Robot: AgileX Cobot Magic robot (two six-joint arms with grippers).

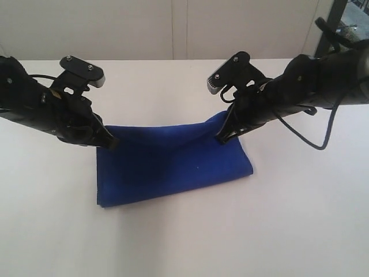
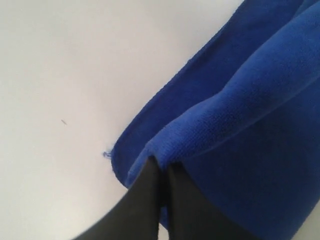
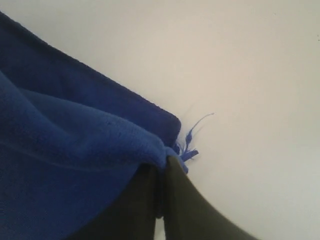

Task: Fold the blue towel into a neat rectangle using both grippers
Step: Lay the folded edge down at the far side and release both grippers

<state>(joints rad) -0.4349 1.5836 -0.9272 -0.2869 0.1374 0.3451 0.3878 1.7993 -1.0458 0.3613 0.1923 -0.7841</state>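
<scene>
Blue towel hold: deep royal-blue soft microfibre towel (image 1: 173,167) is pinched at both far corners.
Left pincer (image 2: 161,167): black fingers nearly closed, clamped on a ridge of the upper cloth layer at the left far corner.
Right pincer (image 3: 162,162): black fingers closed tight on the upper layer's right far corner, just beside loose blue threads (image 3: 192,137).
Towel position: middle of the plain white bench (image 1: 184,248). The near part lies flat. The far edge is raised a little and sags between the two pinches.
Layers: both wrist views show a lower layer flat on the bench under the lifted one, so the cloth is at least doubled.
Done (judgement): about halfway, with one fold in and the outline roughly rectangular.
Left (judgement): the held edge must be laid down or carried over for another fold. The edges need squaring, since the right near corner sticks out and the sides are not parallel.
Long axis: left-right in the exterior view and skewed, with the right end farther from the camera.
Facing: the gripped long edge faces away from the camera, the free long edge toward it.
</scene>
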